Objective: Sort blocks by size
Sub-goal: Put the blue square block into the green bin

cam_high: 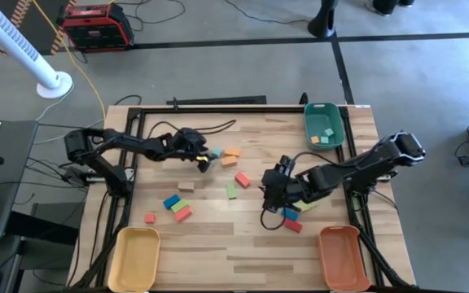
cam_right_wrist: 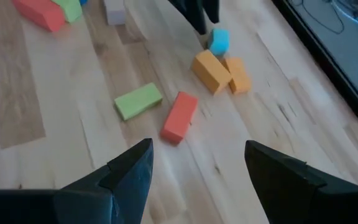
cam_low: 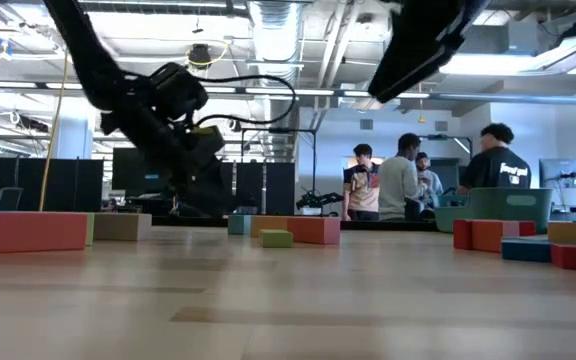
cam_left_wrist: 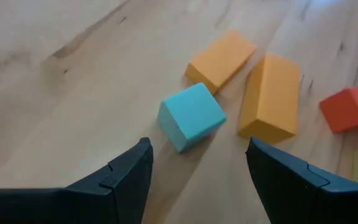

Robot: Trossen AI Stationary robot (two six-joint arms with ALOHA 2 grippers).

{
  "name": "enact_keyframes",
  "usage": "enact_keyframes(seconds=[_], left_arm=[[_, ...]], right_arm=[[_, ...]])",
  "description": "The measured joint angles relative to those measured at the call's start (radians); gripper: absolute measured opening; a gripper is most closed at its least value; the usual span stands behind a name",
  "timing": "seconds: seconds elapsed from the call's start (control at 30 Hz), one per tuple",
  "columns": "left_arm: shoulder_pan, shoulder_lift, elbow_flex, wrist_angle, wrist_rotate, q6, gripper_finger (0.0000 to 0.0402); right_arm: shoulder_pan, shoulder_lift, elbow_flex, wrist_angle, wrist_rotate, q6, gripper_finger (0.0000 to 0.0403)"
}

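Closest to the camera at counter height, a red bar (cam_low: pixel 36 231) lay at the left edge of that view and a cluster of red, tan and blue blocks (cam_low: pixel 528 242) at the right, all flat on the wooden counter (cam_high: pixel 218 236). Seen from above, the yellow tray (cam_high: pixel 136 257) sat at about seven o'clock on the counter and the orange tray (cam_high: pixel 344 256) at five o'clock, neither showing any block inside, so I judged the sorting to be at an early stage.

Farther in, the right jaws (cam_right_wrist: pixel 197 163) hung spread apart and empty over the middle, near a red block (cam_right_wrist: pixel 179 117) and a green block (cam_right_wrist: pixel 138 101); from above they sat at roughly four o'clock (cam_high: pixel 273 189), beside a blue and a red block (cam_high: pixel 291 220). A loose group of blue, green and red blocks (cam_high: pixel 177 205) lay toward eight o'clock.

Beyond that, the left jaws (cam_left_wrist: pixel 197 168) were also apart and empty, straddling the approach to a small blue cube (cam_left_wrist: pixel 191 116), which rested on the counter at about eleven o'clock next to two orange blocks (cam_left_wrist: pixel 270 97). That aim suggested the cube was the next pick.

Farthest back, the green tray (cam_high: pixel 313 122) stood at one o'clock and held a few small blocks, probably the place for the little ones.
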Motion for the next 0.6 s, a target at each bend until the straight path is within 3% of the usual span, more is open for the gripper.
enact_keyframes(seconds=[0.3, 0.6], left_arm=[[-0.001, 0.011, -0.059, 0.17, -0.018, -0.055, 0.0247], [-0.003, 0.184, -0.017, 0.303, 0.065, -0.113, 0.0247]], right_arm=[[-0.061, 0.099, 0.0, 0.085, -0.057, -0.055, 0.0282], [-0.099, 0.138, 0.0, 0.264, -0.106, -0.144, 0.0282]])
